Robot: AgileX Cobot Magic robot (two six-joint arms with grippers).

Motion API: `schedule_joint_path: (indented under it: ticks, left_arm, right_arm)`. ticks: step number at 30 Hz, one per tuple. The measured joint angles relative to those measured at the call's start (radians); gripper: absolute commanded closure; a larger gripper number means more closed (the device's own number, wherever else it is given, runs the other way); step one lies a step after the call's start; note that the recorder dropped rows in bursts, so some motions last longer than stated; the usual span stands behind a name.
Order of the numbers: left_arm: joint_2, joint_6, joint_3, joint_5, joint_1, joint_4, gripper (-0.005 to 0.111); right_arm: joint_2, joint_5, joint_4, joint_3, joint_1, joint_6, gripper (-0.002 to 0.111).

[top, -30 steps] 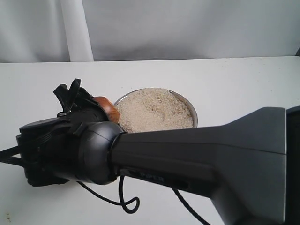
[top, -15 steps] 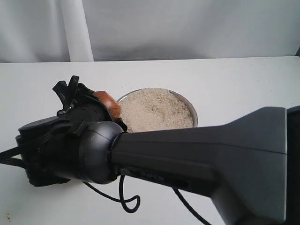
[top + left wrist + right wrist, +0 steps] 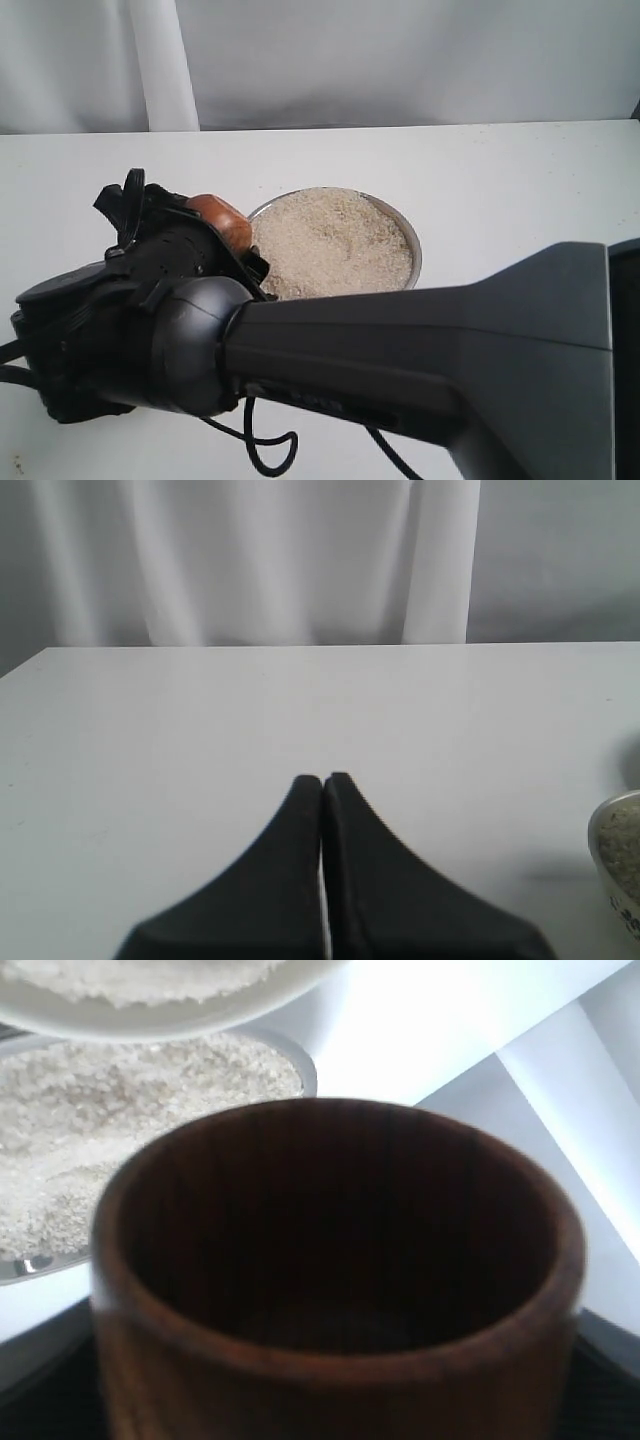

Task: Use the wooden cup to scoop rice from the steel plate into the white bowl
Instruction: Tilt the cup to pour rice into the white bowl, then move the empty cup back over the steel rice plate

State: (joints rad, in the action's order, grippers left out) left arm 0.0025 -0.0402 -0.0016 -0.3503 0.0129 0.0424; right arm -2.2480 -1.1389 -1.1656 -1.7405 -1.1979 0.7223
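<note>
My right gripper (image 3: 190, 235) reaches across to the left of the exterior view and is shut on the wooden cup (image 3: 222, 220), held above the table beside the steel plate (image 3: 412, 240). The plate is heaped with rice (image 3: 330, 240). In the right wrist view the wooden cup (image 3: 330, 1260) fills the frame; its dark inside looks empty. Beyond it lie the steel plate's rice (image 3: 100, 1160) and the white bowl (image 3: 120, 1025), which holds rice too. The right arm hides the bowl in the exterior view. My left gripper (image 3: 323, 780) is shut and empty above bare table.
The right arm's grey body (image 3: 420, 360) fills the front of the exterior view, a black cable (image 3: 265, 445) looping under it. A white curtain (image 3: 160, 60) hangs behind the table's far edge. A rice-filled dish's rim (image 3: 620, 850) shows in the left wrist view.
The right gripper with the wooden cup has shifted up and turned a little. The rice in the plate is unchanged.
</note>
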Motion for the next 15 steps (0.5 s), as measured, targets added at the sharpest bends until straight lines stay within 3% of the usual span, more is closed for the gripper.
schedule_joint_path:
  ticks: [10, 15]
  left_arm:
    - [0.0, 0.0, 0.0, 0.0, 0.0, 0.0, 0.107]
    - [0.0, 0.0, 0.0, 0.0, 0.0, 0.0, 0.107]
  right_arm:
    - [0.0, 0.006, 0.0, 0.0, 0.013, -0.101, 0.108]
    - [0.047, 0.061, 0.199, 0.0, 0.097, -0.127, 0.108]
